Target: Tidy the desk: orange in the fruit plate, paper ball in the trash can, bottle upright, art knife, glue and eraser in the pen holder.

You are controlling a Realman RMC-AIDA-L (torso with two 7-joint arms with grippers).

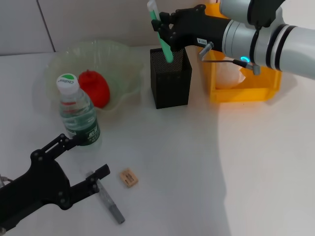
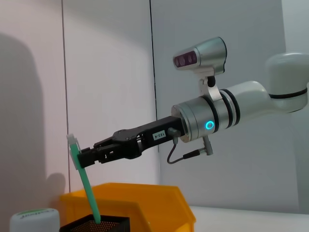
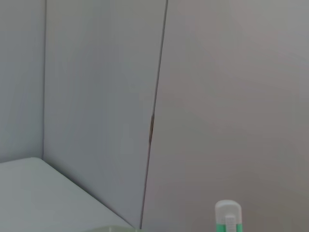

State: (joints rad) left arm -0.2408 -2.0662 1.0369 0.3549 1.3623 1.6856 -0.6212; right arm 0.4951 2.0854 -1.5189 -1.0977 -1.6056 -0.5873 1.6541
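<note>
My right gripper (image 1: 160,25) is shut on a slim green glue stick (image 1: 165,46) with a white top, held tilted over the black mesh pen holder (image 1: 170,83). In the left wrist view the glue stick's (image 2: 87,188) lower tip reaches the pen holder's mouth (image 2: 99,224). The orange (image 1: 94,87) lies in the pale-green fruit plate (image 1: 123,54). The bottle (image 1: 78,112) stands upright. A white paper ball (image 1: 227,73) sits in the orange-yellow trash can (image 1: 246,92). The tan eraser (image 1: 128,177) and grey art knife (image 1: 109,200) lie on the table by my open left gripper (image 1: 88,158).
The white table runs to a grey panelled wall behind. The trash can (image 2: 145,203) stands just beyond the pen holder on its right. The bottle stands close to my left gripper's upper finger (image 1: 69,141).
</note>
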